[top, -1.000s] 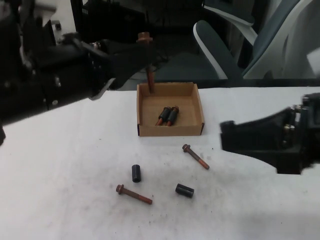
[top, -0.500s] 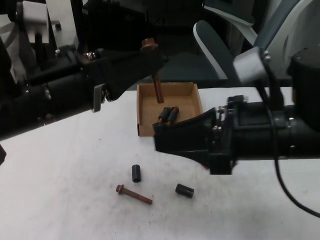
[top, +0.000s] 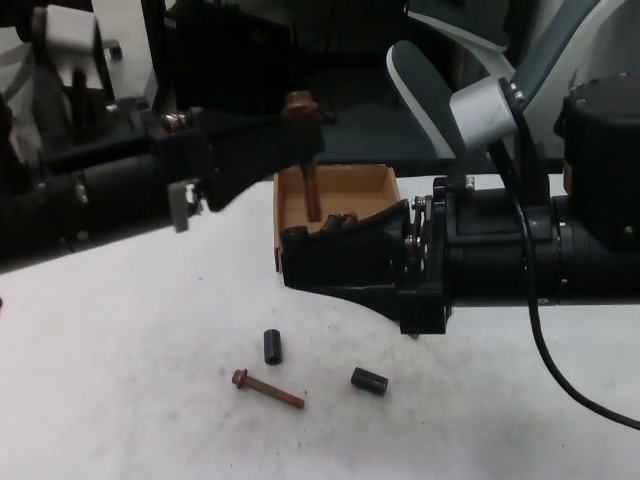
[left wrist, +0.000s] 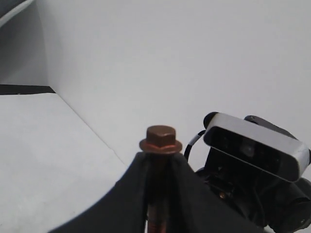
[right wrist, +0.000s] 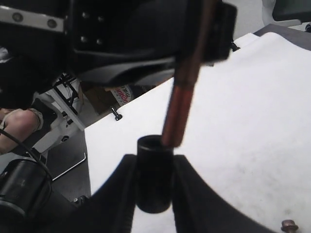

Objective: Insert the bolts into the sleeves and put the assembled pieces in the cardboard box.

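Alignment is what we read in this arrangement. The left pincer (left wrist: 158, 162) is closed on the shank of a copper-coloured hex-head metal bolt (left wrist: 161, 140), held upright with its head on top so the threaded end points down. The right pincer (right wrist: 154, 165) is clamped around a short black cylindrical sleeve (right wrist: 154, 174), its open mouth turned up to receive that end. In the right wrist view the bolt's tip sits at the sleeve's rim, slightly to one side. We cannot tell whether it has entered the bore yet. We judge the insertion to be just starting, and a small sideways correction may be needed before the bolt can slide down. In the high view both arms meet just in front of the open brown cardboard box (top: 352, 180), probably so the finished piece has only a short way to travel. Two assembled pieces (top: 340, 218) already lie inside the box. On the white surface (top: 150, 380) two other loose bolts (top: 267, 388) and two loose black sleeves (top: 272, 346) (top: 369, 380) wait, apart from one another.
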`<state>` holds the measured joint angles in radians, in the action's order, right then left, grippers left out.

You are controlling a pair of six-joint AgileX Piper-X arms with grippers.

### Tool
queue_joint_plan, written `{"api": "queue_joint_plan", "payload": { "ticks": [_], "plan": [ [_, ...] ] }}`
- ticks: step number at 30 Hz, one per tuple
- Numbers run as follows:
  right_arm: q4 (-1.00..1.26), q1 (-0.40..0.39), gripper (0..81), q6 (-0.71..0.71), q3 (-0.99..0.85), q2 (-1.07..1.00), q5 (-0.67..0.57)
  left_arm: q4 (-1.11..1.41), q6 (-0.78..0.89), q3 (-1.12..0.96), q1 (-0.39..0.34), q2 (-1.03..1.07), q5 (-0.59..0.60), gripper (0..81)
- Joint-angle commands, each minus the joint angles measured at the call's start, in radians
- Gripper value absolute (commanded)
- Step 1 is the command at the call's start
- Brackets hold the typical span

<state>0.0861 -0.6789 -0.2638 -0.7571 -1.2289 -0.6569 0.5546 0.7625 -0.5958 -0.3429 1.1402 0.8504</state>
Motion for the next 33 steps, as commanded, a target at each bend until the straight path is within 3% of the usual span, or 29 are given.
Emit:
{"api": "queue_joint_plan", "payload": {
  "ticks": [1, 5, 25, 33],
  "plan": [
    [-0.025, -0.001, 0.0, 0.019, -0.014, 0.007, -0.015, 0.026, 0.001, -0.002, 0.013, -0.010, 0.033, 0.8],
    [-0.020, -0.001, 0.0, 0.022, -0.019, 0.008, -0.015, 0.026, 0.001, -0.002, 0.057, -0.010, 0.080, 0.8],
    [0.018, -0.001, 0.0, 0.019, -0.022, 0.008, -0.015, 0.026, 0.046, -0.002, 0.041, -0.010, 0.095, 0.8],
    [0.018, -0.001, 0.0, 0.016, -0.022, 0.008, -0.015, 0.026, 0.037, -0.002, -0.034, -0.010, 0.084, 0.8]
  ]
}}
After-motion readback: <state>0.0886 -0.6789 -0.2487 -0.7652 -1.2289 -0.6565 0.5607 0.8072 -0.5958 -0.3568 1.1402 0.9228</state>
